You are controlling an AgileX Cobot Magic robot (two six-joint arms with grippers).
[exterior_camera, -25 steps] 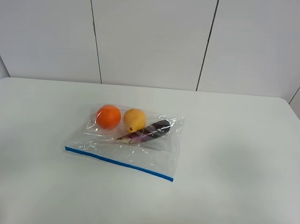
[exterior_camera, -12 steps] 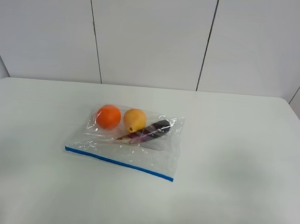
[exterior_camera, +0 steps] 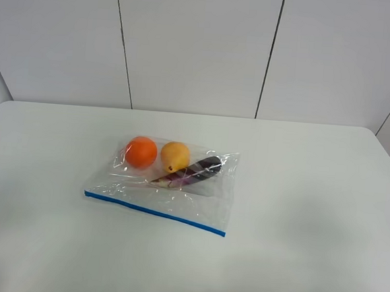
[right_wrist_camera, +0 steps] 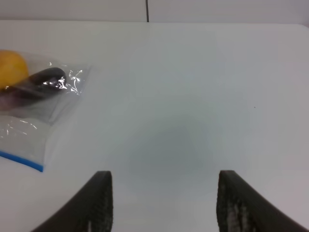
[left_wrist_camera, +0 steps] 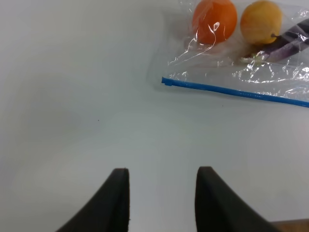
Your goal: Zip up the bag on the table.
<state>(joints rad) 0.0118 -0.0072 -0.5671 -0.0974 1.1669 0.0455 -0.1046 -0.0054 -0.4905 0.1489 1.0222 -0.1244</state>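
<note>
Plastic, clear and crinkled: from the high camera the bag [exterior_camera: 167, 183] lies flat on the white table [exterior_camera: 313, 196], a little left of the middle. Its blue zipper strip [exterior_camera: 154, 212] runs along the near edge. Inside sit an orange fruit [exterior_camera: 141, 151], a yellow fruit [exterior_camera: 174, 156] just beside it, and a dark purple item [exterior_camera: 196, 169] slanting toward the zipper. No print or label can be read on the bag (the film only glints). Neither arm shows in this view.

Left wrist view: the left gripper [left_wrist_camera: 162, 200] hangs over bare table, its dark fingers [left_wrist_camera: 115, 200] apart with nothing between them. The bag lies ahead, well clear, the zipper's end toward the gripper.

Right wrist view: the right gripper [right_wrist_camera: 164, 203] also hovers over bare table, fingers [right_wrist_camera: 231, 203] spread wide and empty. The bag's corner, with a short run of blue strip, lies off to one side.
</note>
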